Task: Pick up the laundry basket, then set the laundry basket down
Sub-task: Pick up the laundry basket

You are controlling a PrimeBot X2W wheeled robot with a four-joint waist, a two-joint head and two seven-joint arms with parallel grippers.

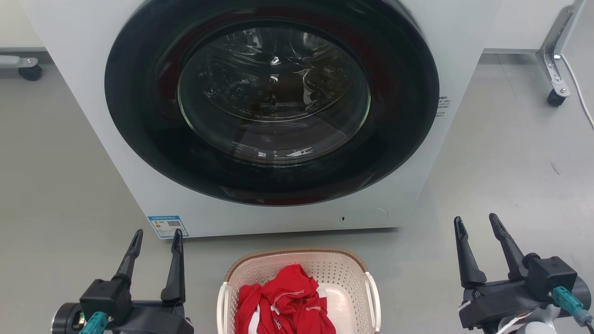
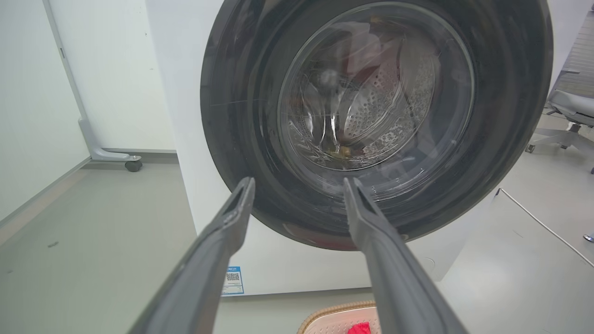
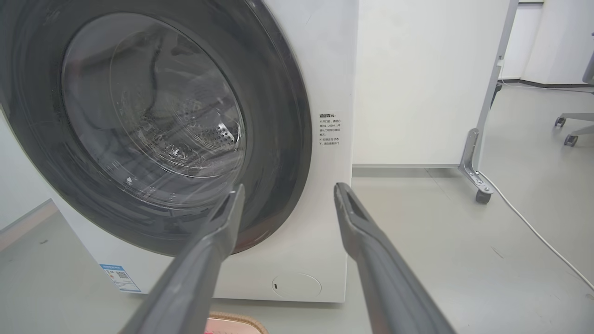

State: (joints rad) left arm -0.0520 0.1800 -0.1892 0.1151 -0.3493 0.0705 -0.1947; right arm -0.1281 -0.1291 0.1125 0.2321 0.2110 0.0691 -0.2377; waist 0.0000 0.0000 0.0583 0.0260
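I note the smooth grey floor (image 1: 55,185) carrying a white front-loading washing machine (image 1: 93,116), its round dark glass door shut. Near the machine's bottom edge sits the cream-white perforated plastic laundry basket (image 1: 297,254) with a brown woven rim, holding crumpled red clothing (image 1: 287,301). The left gripper (image 1: 158,233) and right gripper (image 1: 475,217) flank it, fingers spread, empty.

The laundry basket (image 1: 338,271) runs off the head view's bottom edge, its floor mostly hidden under red clothing (image 1: 285,306). The washing machine (image 1: 278,219) is cropped at the top; its sticker (image 1: 167,226) print is unreadable.
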